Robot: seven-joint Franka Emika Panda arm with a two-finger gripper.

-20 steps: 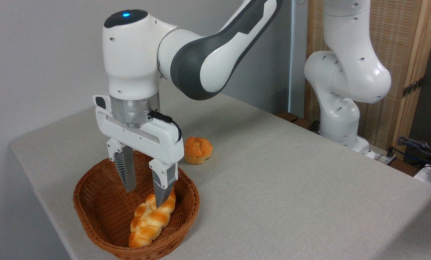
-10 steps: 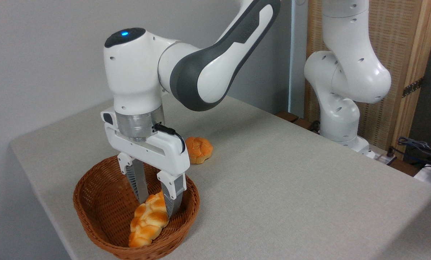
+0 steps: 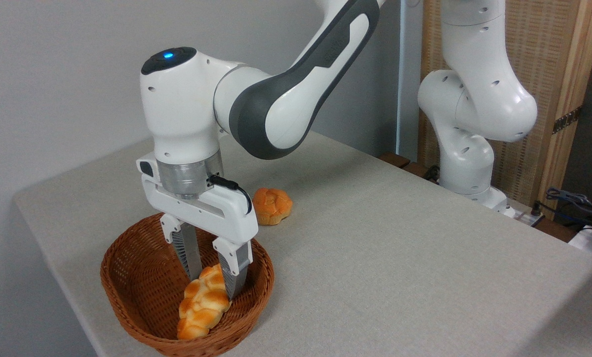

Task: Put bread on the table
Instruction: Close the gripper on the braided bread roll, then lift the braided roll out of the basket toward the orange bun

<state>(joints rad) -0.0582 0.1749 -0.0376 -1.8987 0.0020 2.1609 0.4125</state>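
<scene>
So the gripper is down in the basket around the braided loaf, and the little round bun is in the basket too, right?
Not quite. The gripper is down in the basket with a finger on each side of the braided loaf, but the round bun is not in the basket. The camera view shows it on the table, behind the basket.
</scene>
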